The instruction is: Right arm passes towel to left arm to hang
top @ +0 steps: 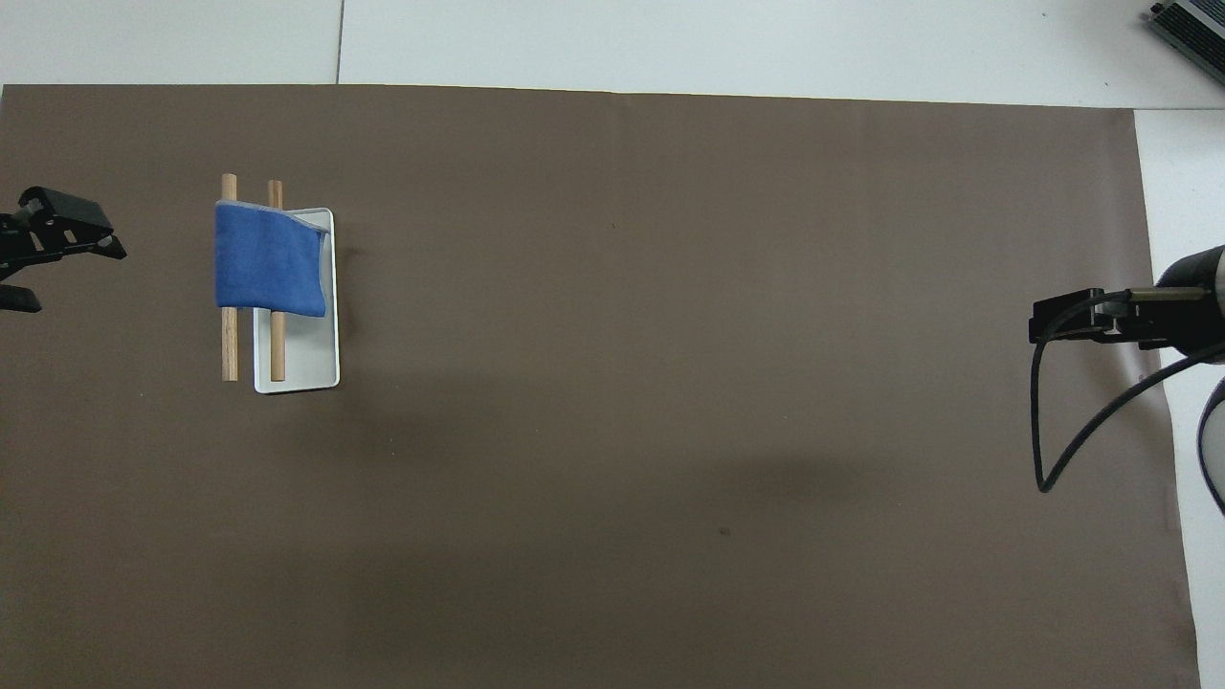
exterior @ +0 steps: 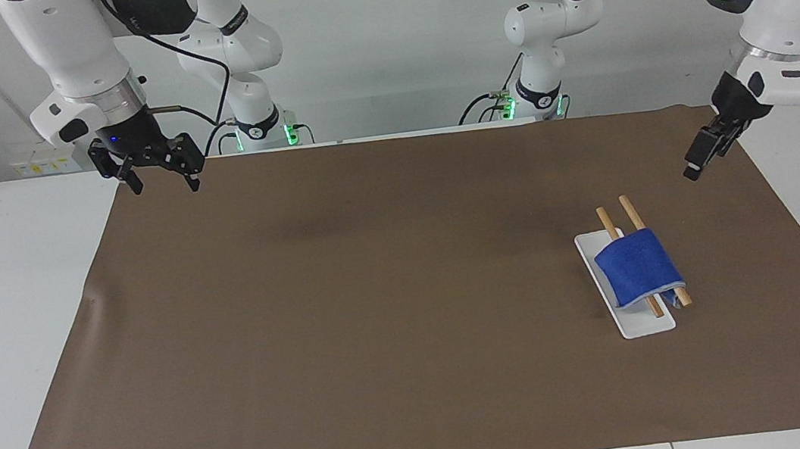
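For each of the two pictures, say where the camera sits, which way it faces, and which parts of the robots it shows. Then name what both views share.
Facing view: high across the table, looking at the robots; both arms show in part, cut off by the top edge, the right hand and left hand raised over the brown mat.
Overhead view: high above the robots' end, looking steeply down; only the hands show at the picture's side edges.
Shared: the blue towel draped over two wooden rods on a white stand, at the left arm's end.
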Action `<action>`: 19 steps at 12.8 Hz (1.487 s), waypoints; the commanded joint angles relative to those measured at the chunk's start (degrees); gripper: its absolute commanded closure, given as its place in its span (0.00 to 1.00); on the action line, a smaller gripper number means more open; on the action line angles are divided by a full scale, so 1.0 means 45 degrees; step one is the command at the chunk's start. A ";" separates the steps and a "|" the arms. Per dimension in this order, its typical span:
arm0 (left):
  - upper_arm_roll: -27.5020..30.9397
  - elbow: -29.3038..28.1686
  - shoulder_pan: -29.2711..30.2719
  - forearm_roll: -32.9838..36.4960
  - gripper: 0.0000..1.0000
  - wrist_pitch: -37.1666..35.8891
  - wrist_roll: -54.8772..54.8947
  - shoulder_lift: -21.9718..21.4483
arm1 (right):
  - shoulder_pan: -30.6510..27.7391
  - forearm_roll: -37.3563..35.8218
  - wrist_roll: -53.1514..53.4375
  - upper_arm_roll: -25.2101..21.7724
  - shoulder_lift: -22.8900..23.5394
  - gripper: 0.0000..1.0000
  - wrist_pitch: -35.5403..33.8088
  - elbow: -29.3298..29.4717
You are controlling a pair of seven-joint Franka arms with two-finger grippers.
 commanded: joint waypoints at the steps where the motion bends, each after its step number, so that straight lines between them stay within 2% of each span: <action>1: 0.0116 0.0982 -0.0878 0.0319 0.07 -0.1339 0.0171 0.0172 | 0.0002 0.0069 -0.0203 -0.0043 -0.0220 0.00 -0.0109 -0.0218; 5: -0.0079 0.1569 -0.1037 0.0358 0.05 -0.2493 0.2432 0.0192 | 0.0022 0.0069 0.0246 -0.0024 -0.0220 0.00 -0.0283 -0.0218; 7: -0.0138 0.1610 -0.1056 0.0922 0.04 -0.2593 0.2690 0.0211 | 0.0003 0.0069 0.0188 -0.0043 -0.0239 0.00 -0.0402 -0.0237; 12: -0.0099 0.1473 -0.0901 0.0964 0.00 -0.2886 0.3431 0.0172 | -0.0075 0.0069 0.0207 -0.0043 -0.0239 0.00 -0.0382 -0.0218; 19: -0.0118 0.0635 -0.0881 0.1159 0.00 -0.2049 0.3785 0.0192 | -0.0115 0.0069 0.0227 -0.0043 -0.0239 0.00 -0.0363 -0.0218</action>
